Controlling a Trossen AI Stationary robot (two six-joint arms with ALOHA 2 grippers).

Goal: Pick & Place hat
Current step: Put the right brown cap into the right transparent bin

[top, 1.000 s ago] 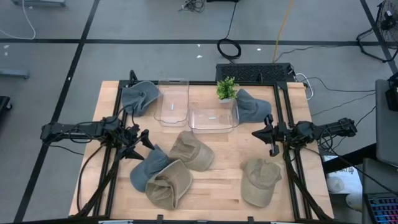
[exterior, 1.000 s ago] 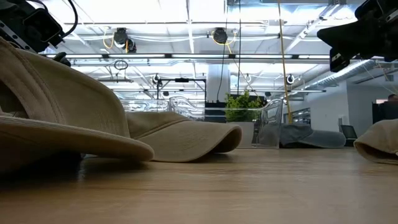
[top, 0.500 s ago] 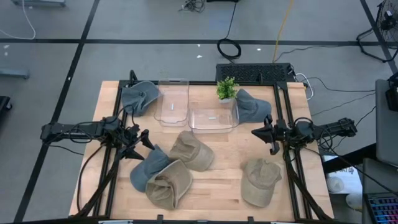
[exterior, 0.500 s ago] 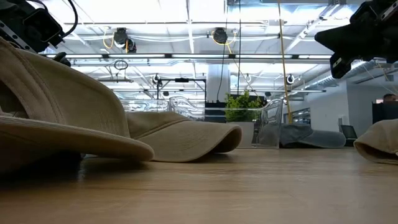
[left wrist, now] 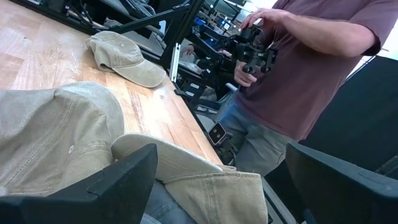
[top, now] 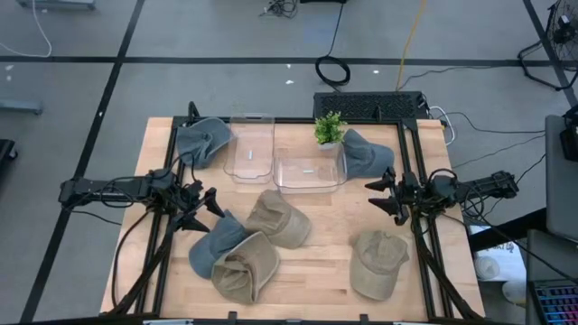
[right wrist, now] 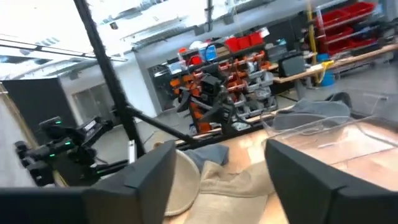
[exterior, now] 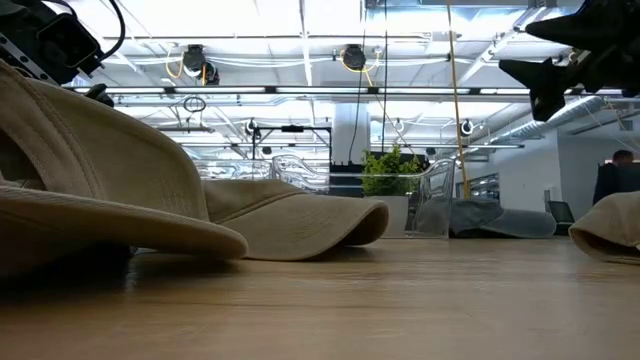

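Right gripper (top: 378, 195), fingers spread and empty, hovers beyond the tan cap (top: 377, 262); I'd descend squarely over its crown.

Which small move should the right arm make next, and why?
Probably lower the right gripper toward the tan hat nearest to it. Its fingers stand open and hold nothing, it hangs above the table, and that hat lies free near the table's front edge. The left gripper waits open over the other hats.
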